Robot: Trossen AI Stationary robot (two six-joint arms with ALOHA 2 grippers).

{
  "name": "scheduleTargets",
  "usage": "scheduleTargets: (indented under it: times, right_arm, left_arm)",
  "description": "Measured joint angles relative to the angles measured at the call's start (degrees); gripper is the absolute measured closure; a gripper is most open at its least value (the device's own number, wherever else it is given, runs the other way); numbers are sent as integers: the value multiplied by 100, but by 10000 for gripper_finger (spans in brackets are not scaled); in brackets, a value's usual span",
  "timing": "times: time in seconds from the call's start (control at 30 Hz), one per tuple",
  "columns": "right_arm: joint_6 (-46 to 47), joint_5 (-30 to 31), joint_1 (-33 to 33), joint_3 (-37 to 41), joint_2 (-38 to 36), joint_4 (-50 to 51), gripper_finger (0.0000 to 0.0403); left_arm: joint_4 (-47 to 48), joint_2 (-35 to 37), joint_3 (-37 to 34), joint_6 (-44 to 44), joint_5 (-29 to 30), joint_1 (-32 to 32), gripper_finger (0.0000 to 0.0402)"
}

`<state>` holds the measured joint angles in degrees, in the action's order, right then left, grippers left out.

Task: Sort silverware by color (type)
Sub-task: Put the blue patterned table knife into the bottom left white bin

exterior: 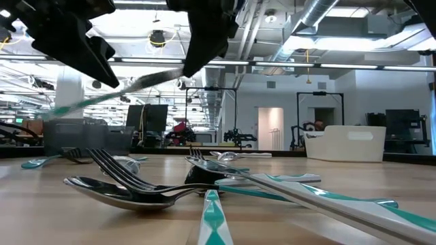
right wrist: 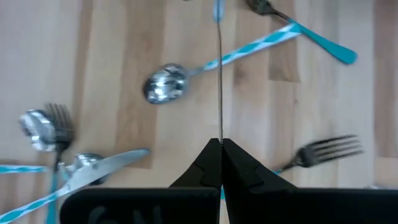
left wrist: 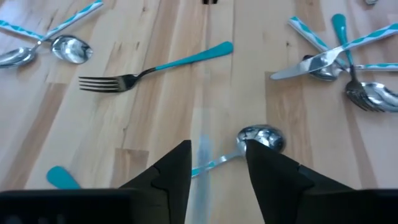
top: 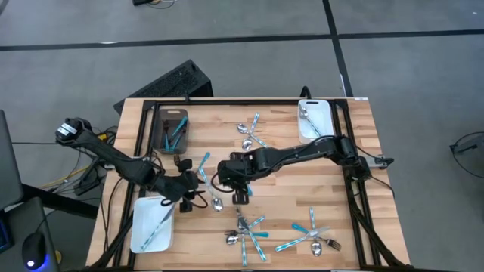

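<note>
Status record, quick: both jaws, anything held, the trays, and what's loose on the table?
left gripper: jaws open, by the left white tray
right gripper: mid-table, jaws shut on a thin utensil
left white tray: holds at least one piece
right white tray: holds at least one piece
dark tray: a few teal-handled pieces
loose silverware: many pieces scattered on the table

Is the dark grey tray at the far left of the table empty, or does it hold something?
Not empty. In the high view the dark grey tray holds a few teal-handled pieces; their type is too small to tell.
</note>
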<state>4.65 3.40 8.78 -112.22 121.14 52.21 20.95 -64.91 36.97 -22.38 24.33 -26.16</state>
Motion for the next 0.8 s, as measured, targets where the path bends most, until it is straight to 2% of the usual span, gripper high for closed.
scheduleTargets:
  times: [0.27, 0.47, 0.57, 0.73, 0.8]
  right_arm:
    - [2, 71, 13, 0, 0, 62, 380]
    - [0, 280, 175, 0, -27, 65, 380]
    - [0, 283, 240, 0, -46, 58, 380]
    - [-15, 347, 275, 0, -46, -25, 369]
    - [26, 403, 271, 0, -46, -116, 358]
  left_arm:
    - [5, -72, 4, 39, -41, 147, 253]
    - [-65, -352, 3, 64, -482, 215, 259]
    - [-136, -441, 2, 69, -429, 215, 287]
    - [-94, -439, 3, -8, -339, 210, 380]
    - [29, -363, 2, -212, -354, 193, 387]
